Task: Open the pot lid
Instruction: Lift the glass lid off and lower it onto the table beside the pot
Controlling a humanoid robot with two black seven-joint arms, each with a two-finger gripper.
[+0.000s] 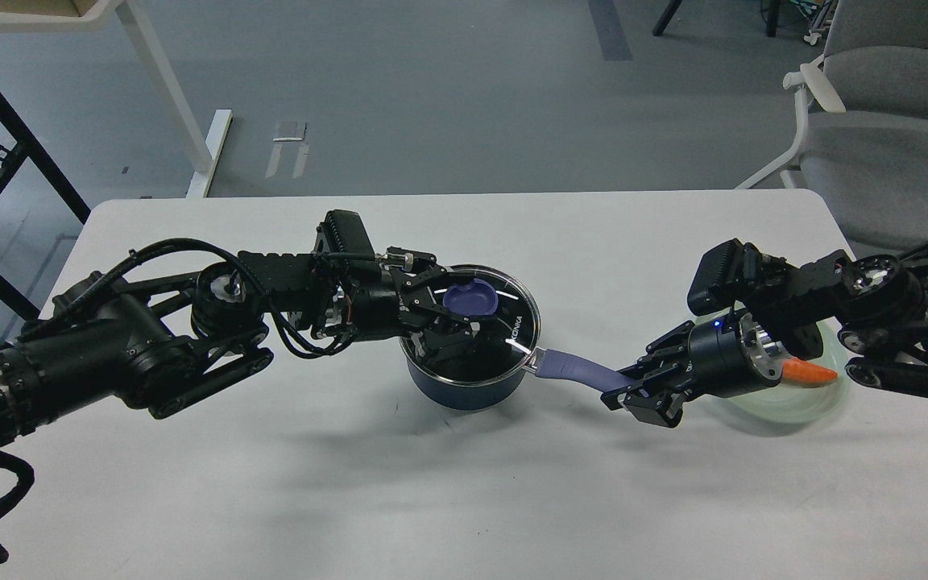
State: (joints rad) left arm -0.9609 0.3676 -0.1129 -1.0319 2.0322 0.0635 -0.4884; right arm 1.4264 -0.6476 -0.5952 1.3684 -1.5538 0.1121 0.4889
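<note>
Plainly, both arms reach toward the middle of the white worktop (271, 499); the left claw (452, 310) sits over the pot (464, 383), its fingers (432, 292) spread to either side of the flat purple-blue knob (470, 300) of the lid (504, 314); one finger lies on the far side of the knob, the other on the near side; whether they press on it or only flank it I cannot tell; the lid looks level, its rim resting on the pot's rim, with white "KONKA" lettering showing through the glass just right of the claw; the pot stands on the worktop directly beneath the left claw, dark navy outside and black inside; its long handle (573, 370) runs out to the right, away from the left claw and toward the right one; the right claw (621, 391) meets the far end of that handle, its fingers closed around the tip, one above and one below; behind the right claw, under its wrist, lies a pale green plate (794, 403), and an orange carrot (810, 372) shows just past the wrist, over the plate; the plate is mostly hidden by the arm; beyond the worktop, well behind the right claw, a grey chair (891, 105) stands on the floor.
</note>
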